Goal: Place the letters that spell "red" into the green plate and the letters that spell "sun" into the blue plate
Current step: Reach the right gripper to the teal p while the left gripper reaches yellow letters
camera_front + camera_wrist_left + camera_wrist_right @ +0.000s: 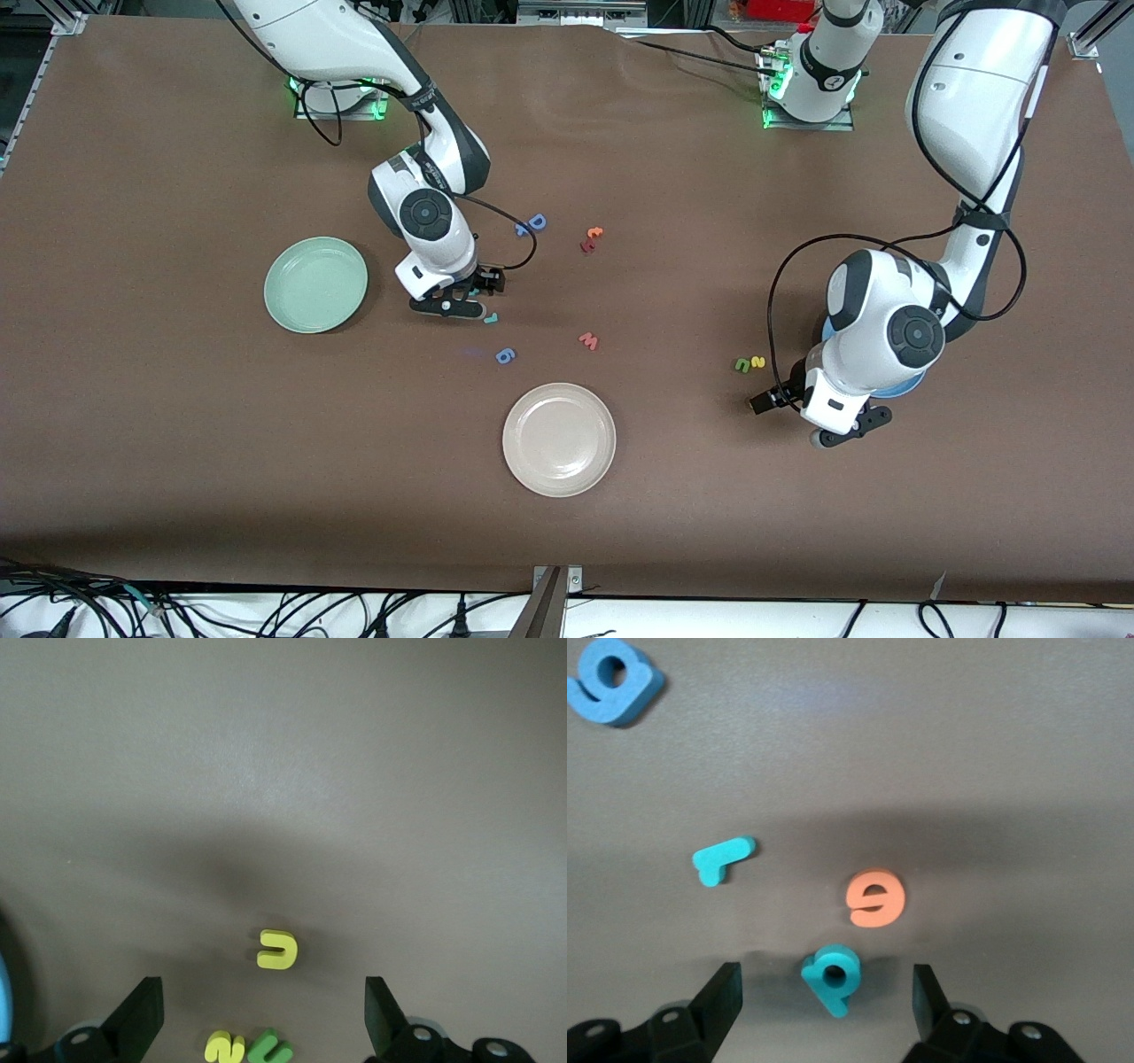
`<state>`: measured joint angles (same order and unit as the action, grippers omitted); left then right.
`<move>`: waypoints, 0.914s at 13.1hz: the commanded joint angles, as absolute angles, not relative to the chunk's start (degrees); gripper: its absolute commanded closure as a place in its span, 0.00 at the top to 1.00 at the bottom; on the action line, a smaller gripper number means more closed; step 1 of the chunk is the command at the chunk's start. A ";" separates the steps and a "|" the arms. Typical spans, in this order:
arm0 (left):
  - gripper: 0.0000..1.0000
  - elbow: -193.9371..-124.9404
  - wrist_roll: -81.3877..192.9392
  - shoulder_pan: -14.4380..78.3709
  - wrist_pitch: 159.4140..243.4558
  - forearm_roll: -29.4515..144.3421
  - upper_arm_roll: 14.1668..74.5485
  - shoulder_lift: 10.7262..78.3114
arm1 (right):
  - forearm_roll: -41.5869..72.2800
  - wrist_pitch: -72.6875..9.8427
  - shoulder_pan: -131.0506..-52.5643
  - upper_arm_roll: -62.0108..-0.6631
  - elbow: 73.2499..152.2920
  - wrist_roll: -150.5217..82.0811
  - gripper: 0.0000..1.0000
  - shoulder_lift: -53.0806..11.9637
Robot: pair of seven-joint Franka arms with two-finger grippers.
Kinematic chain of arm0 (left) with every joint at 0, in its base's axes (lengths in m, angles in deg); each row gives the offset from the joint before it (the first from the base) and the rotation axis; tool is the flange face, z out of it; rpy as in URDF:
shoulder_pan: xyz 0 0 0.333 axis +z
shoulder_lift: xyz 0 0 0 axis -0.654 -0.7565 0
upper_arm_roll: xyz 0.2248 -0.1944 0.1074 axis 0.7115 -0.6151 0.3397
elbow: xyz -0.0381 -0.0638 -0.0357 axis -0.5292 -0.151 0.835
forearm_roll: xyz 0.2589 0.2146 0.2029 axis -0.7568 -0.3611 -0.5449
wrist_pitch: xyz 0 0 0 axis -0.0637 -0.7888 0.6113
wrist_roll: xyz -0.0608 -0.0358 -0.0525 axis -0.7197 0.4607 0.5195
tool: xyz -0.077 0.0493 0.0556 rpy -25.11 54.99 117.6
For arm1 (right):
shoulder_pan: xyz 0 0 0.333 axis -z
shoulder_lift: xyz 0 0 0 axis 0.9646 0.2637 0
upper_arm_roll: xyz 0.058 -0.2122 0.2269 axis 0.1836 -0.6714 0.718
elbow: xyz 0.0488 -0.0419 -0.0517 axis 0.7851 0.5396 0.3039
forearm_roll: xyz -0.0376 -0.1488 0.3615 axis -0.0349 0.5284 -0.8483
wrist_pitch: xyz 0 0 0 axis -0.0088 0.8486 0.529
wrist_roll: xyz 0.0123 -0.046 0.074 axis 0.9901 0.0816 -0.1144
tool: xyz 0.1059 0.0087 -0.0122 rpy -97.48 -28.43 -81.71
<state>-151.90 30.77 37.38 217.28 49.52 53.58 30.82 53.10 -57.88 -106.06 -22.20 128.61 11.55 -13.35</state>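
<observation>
Pincer work starts at the right pincer (824, 1005), low over the table (177, 443) beside the green plate (315, 283), its jaws spread with nothing held and the teal "d" (831, 978) lying between them; the orange "e" (876, 897) sits just beside that letter, the teal "r" (722, 858) a little apart, and the blue "g" (611, 680) farther off. The left pincer (264, 1019) hangs wide open and empty over the table near the blue plate (908, 383), which its arm mostly hides; the yellow "u" (277, 950) lies ahead of it, with the yellow "s" (225, 1048) and green "n" (270, 1048) touching each other close under the jaws. Likely trouble: closing on the "d" could nudge the "e" or pinch both, and foam this small may tip or slip from the fingers. Brown matting covers the table, which also carries a cream plate (559, 439), a pink "w" (589, 340) and a blue "D" (534, 223); cables trail along its near edge.
</observation>
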 commanded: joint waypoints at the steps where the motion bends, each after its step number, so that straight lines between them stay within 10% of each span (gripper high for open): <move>1: 1.00 -150.25 29.88 36.45 217.34 46.87 53.63 29.10 | 53.60 -59.50 -106.70 -22.46 129.24 12.65 0.76 -12.47; 7: 1.00 -149.99 24.28 33.38 217.34 36.36 53.98 26.46 | 53.77 -60.12 -107.23 -22.55 129.06 12.56 0.55 -12.38; 12: 0.99 -149.90 17.67 33.19 217.34 30.09 53.81 25.23 | 53.86 -59.68 -107.14 -22.64 128.89 12.21 0.11 -12.47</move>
